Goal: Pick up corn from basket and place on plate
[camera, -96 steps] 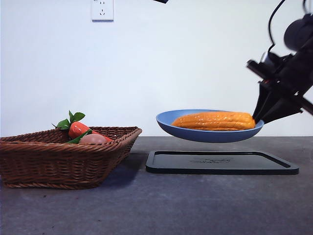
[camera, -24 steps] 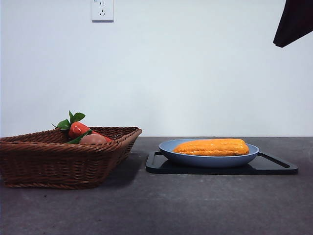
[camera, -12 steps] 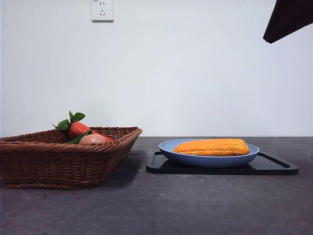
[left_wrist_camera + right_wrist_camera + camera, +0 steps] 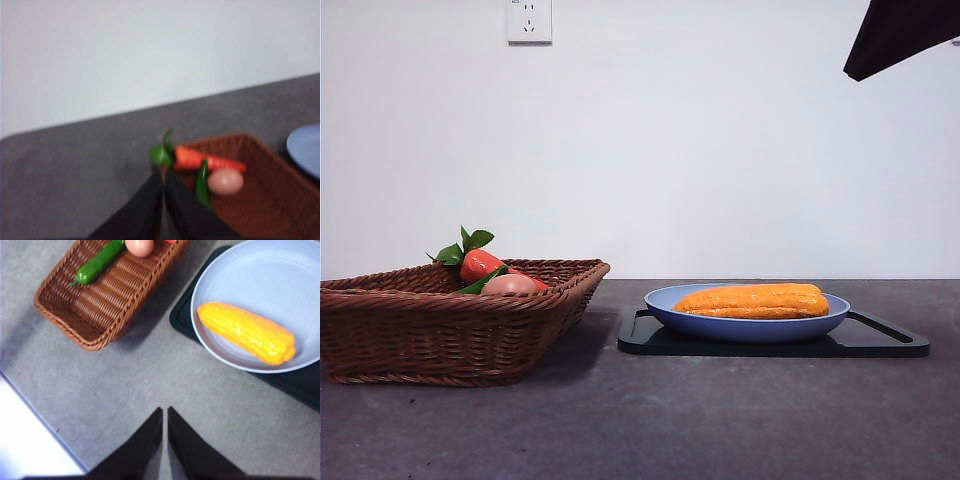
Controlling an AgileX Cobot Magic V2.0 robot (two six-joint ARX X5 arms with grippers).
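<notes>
**Corn's on the plate**

Grey table (image 4: 640, 420), white wall behind. Up front sits the basket (image 4: 440, 325); further back the corn (image 4: 755, 300) lies in the blue plate (image 4: 720, 325) on a black tray (image 4: 890, 343). Right claw (image 4: 165, 412) up high, jaws closed, empty. Left claw (image 4: 163, 175) closed too, off to the side of the basket.

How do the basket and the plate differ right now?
The basket is brown woven wicker with corners; the plate is smooth, round and blue. The basket sits on the table, the plate on a black tray. The plate holds the corn; the basket doesn't.
</notes>
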